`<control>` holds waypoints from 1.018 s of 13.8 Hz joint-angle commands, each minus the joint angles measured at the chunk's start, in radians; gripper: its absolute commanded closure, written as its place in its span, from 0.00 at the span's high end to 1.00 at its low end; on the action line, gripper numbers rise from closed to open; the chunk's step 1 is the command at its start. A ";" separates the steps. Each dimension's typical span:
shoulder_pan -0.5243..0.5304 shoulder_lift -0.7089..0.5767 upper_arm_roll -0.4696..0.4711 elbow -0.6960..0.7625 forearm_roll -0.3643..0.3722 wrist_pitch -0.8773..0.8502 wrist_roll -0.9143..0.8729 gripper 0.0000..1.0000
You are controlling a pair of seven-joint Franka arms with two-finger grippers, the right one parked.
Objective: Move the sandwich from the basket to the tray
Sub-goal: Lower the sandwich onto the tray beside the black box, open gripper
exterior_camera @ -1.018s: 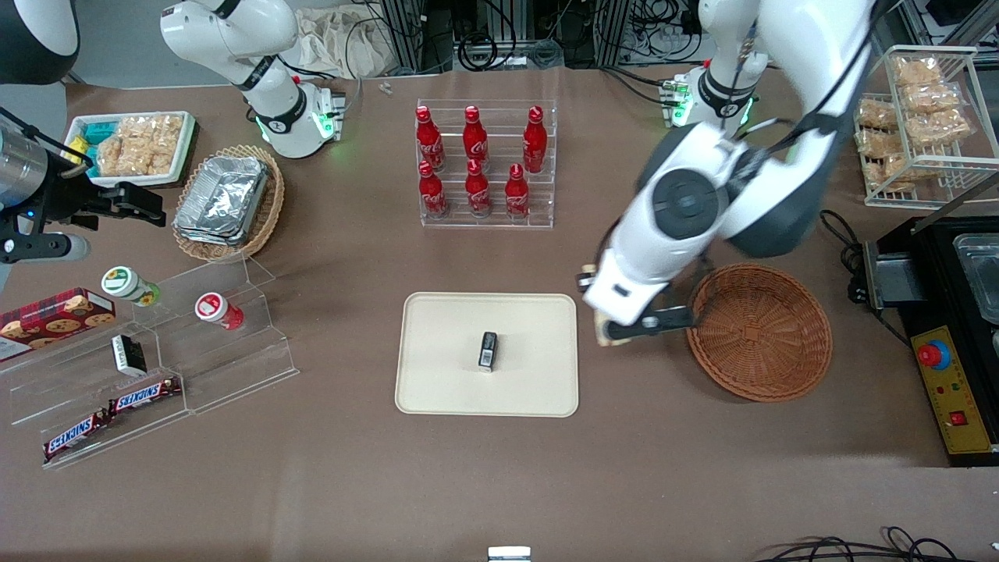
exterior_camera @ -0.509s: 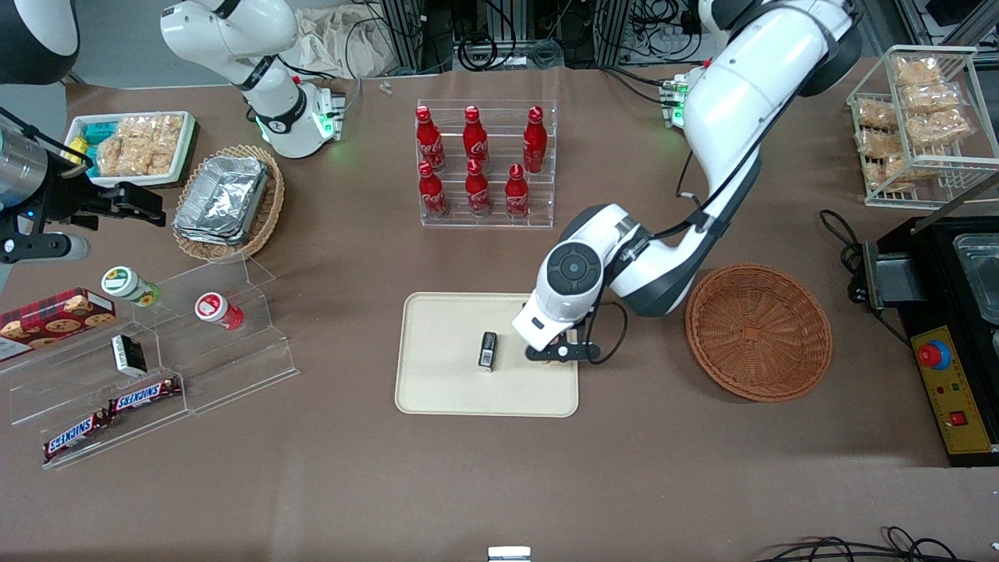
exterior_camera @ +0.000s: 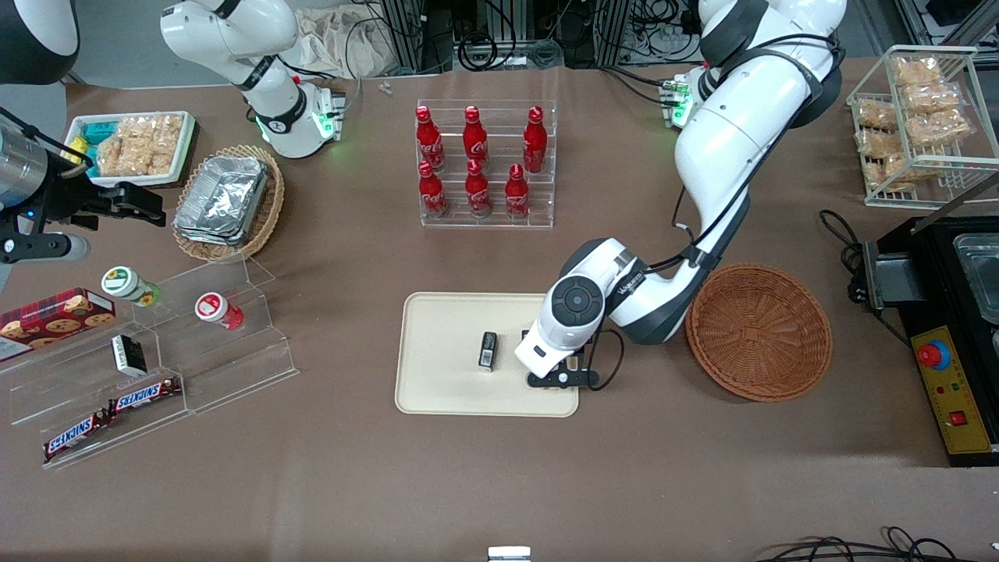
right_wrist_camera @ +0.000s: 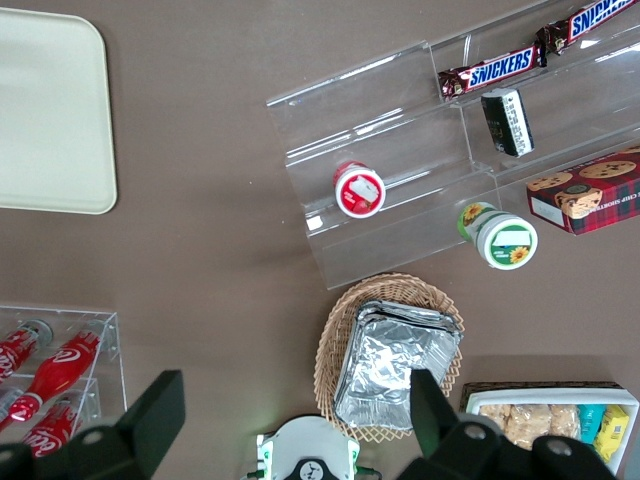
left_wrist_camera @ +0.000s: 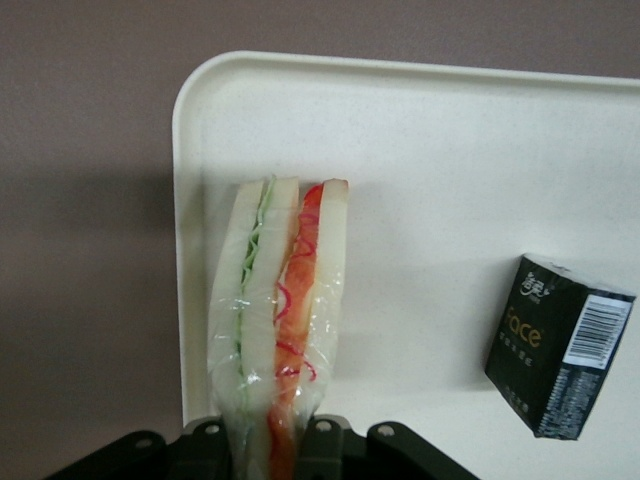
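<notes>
I see my gripper (exterior_camera: pixel 563 380) clamped on the sandwich (left_wrist_camera: pixel 277 300), low over the tray (left_wrist_camera: pixel 420 150), black box (left_wrist_camera: pixel 558 345) beside, basket (exterior_camera: pixel 759 332) apart.

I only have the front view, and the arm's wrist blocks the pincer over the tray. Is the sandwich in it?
Observer: Yes. In the left wrist view the pincer is shut on the wrapped sandwich.
Operator: Is it over the tray or past its edge?
Observer: Over the tray, just inside its rim near a rounded corner.
Operator: What is the black thing beside it?
Observer: A small black box with a barcode, lying on the tray, apart from the sandwich.
</notes>
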 commanded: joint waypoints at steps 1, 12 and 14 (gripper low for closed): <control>-0.013 0.017 0.003 0.038 0.019 -0.022 -0.007 0.99; 0.117 -0.299 -0.008 -0.027 -0.011 -0.341 0.047 0.99; 0.183 -0.434 -0.008 -0.150 -0.088 -0.339 0.114 0.99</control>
